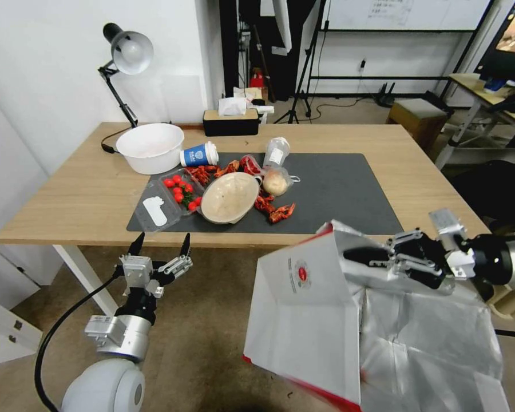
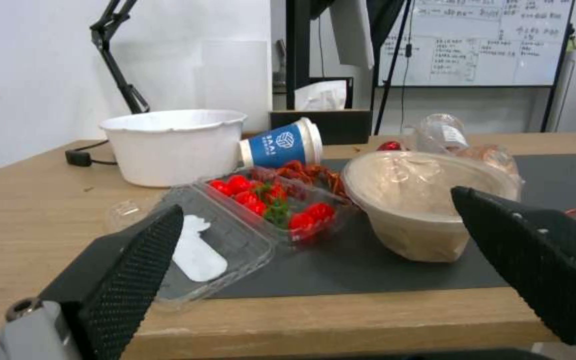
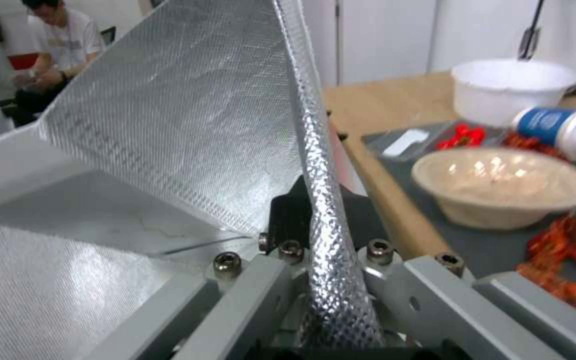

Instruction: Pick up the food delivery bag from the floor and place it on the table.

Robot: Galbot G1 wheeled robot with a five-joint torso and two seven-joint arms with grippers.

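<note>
The right gripper [image 1: 363, 256] pinches the bag [image 1: 326, 320] by its foil rim [image 3: 321, 165], holding it aloft at the table [image 1: 68, 200] edge, above the floor [image 1: 206, 320]. The left gripper [image 1: 160, 245], jaws spread, points up at the table's front. A tray [image 2: 275, 207] holds tomatoes.

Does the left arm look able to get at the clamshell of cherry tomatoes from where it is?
Probably yes. The left gripper hovers open at the table's near edge, facing the clamshell of cherry tomatoes, with nothing between them.
</note>
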